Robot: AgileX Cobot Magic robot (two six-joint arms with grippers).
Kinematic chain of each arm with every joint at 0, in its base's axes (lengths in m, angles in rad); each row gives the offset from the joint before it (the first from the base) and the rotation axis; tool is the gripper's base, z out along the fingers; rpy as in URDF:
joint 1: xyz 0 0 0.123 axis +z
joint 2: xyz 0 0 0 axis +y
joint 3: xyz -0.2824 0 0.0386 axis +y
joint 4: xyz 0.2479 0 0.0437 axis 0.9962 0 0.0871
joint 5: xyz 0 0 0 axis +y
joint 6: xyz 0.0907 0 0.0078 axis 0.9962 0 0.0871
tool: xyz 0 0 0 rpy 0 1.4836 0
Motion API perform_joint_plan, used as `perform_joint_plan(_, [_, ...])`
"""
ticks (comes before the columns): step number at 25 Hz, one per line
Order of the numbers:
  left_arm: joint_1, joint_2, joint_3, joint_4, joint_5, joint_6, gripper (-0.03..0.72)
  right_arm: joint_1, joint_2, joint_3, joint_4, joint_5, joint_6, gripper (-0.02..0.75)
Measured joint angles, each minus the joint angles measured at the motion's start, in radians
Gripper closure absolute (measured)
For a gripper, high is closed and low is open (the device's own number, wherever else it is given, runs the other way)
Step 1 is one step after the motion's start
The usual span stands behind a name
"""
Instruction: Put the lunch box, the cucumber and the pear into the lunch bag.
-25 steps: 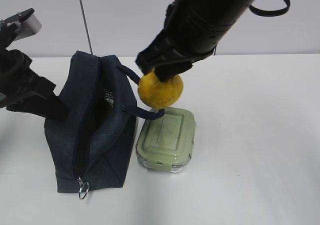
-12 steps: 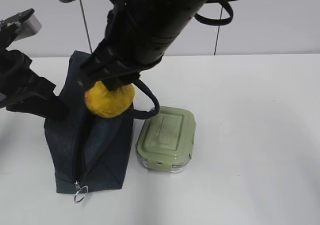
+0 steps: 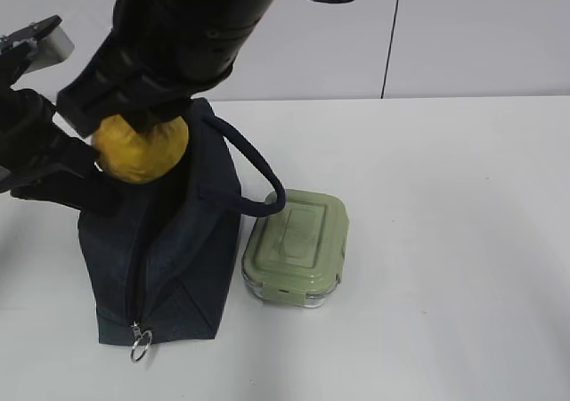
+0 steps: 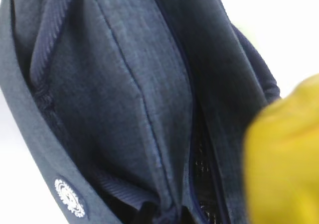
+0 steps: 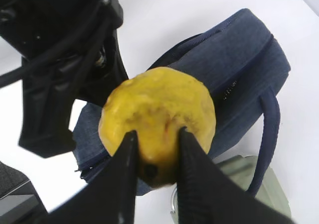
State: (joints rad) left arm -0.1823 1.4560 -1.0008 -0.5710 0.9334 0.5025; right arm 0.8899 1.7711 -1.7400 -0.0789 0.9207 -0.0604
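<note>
Pear point(image 5: 158, 118) pinched between right fingers point(image 5: 192, 179) — above lunch bag point(image 3: 169, 258).

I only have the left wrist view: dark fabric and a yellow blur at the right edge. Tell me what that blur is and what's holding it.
Observer: It is the pear, pinched between the two fingers of the right hand.
Operator: Now tell me where it sits relative to the bag.
Observer: In the exterior view it hangs over the far end of the lunch bag, above the fabric and not yet inside. The lunch box stands on the table to the right of the bag, lid on.
</note>
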Motion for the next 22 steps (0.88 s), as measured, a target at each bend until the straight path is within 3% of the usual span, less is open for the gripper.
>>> perform_joint_plan(15, [0.0,0.0,0.0,0.005,0.002,0.004,0.667,0.0,0.221,0.0,-0.102,0.006,0.006,0.576])
perform_joint_plan(17, [0.0,0.0,0.0,0.004,0.002,0.004,0.667,0.0,0.221,0.0,-0.102,0.004,0.006,0.508])
perform_joint_plan(22, [0.0,0.0,0.0,0.004,0.002,0.004,0.667,0.0,0.213,0.0,-0.102,-0.008,0.013,0.247])
